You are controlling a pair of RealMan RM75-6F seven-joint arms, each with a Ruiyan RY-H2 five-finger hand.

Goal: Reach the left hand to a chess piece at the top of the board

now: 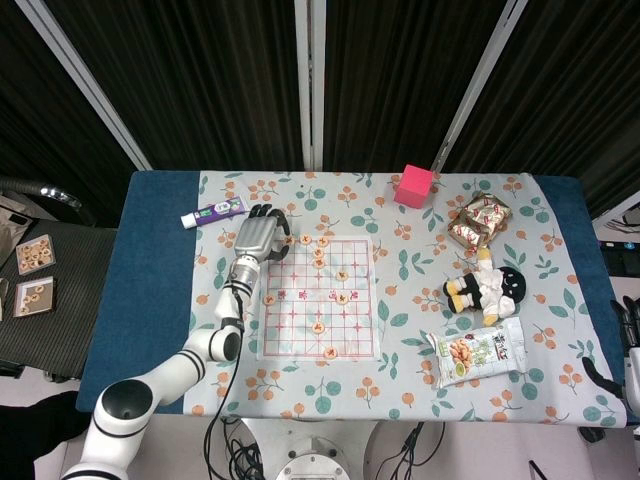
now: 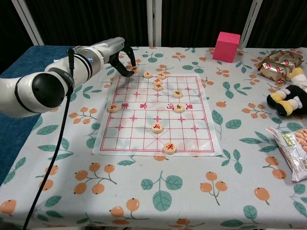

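- My left hand (image 1: 252, 235) sits at the upper-left corner of the chess board (image 1: 320, 297), over its top edge; in the chest view it's at (image 2: 123, 56).
- Fingers (image 2: 125, 67) are curled downward around a chess piece (image 2: 134, 69). Looks like they're pinching it, but the contact itself is hidden, so I cannot tell for sure.
- That piece is at the board's top-left corner, right at the edge, just left of the next piece in the top row (image 2: 147, 74).
- Open tabletop (image 1: 300, 390) above and left of my hand; the toothpaste tube (image 1: 215, 211) lies near, up and to the left.
- Right half of the board's top row is bare; the pink cube (image 1: 413, 185) is well apart at upper right.
- Right hand: only a sliver at the right frame edge (image 1: 632, 345); finger state unreadable.
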